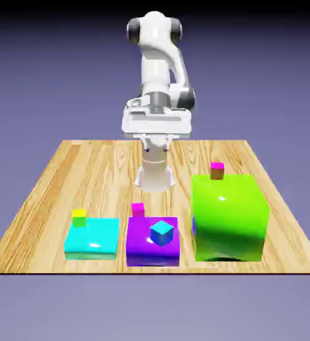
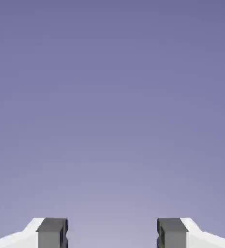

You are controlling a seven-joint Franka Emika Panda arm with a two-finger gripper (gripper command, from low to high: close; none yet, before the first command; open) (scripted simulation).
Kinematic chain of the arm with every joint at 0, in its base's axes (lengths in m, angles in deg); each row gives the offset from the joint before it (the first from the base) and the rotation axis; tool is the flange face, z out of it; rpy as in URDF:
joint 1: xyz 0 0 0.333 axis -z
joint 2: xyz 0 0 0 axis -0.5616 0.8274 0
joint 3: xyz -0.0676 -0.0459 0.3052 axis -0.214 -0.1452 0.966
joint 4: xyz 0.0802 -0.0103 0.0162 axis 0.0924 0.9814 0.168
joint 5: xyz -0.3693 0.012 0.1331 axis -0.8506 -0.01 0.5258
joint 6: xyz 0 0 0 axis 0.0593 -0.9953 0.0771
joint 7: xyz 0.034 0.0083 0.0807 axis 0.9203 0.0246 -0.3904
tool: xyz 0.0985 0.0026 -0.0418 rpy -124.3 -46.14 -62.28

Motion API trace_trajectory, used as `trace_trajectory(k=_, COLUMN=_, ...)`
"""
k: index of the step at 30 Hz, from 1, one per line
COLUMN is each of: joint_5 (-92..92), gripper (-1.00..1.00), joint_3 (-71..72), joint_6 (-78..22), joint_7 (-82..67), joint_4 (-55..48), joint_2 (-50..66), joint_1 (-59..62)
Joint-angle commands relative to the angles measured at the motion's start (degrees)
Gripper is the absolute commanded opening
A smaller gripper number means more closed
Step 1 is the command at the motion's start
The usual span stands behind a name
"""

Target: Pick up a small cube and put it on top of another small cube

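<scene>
The small cube [image 1: 138, 209], tiny and magenta-pink, rests on the table just behind the purple block [image 1: 153, 243]. A blue small cube [image 1: 162, 232] sits on top of that purple block. My gripper [image 1: 157, 141] hangs high above the table's middle, well behind and above both cubes. In the hand view the gripper [image 2: 112, 232] is open, its two grey fingertips [image 2: 52, 232] wide apart with only the plain backdrop between them. No cube shows in the hand view.
A big green block [image 1: 229, 218] stands at the exterior view's right with a tiny magenta-topped brown cube [image 1: 217, 170] on it. A flat cyan block [image 1: 91, 240] lies at the left with a tiny yellow cube [image 1: 79, 216] at its back edge.
</scene>
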Motion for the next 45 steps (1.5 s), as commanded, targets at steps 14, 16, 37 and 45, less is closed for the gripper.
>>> trace_trajectory(k=14, joint_5=26.23, gripper=0.0, joint_3=-7.89, joint_6=-17.79, joint_7=33.86, joint_4=12.98, joint_2=20.45, joint_1=11.48)
trace_trajectory(k=16, joint_5=28.72, gripper=0.0, joint_3=-7.07, joint_6=-17.12, joint_7=31.98, joint_4=12.5, joint_2=21.84, joint_1=11.58)
trace_trajectory(k=37, joint_5=54.5, gripper=-1.0, joint_3=1.4, joint_6=-10.13, joint_7=12.48, joint_4=7.53, joint_2=36.3, joint_1=12.61)
trace_trajectory(k=45, joint_5=34.58, gripper=-1.0, joint_3=-5.15, joint_6=-15.53, joint_7=27.55, joint_4=11.37, joint_2=25.13, joint_1=11.81)
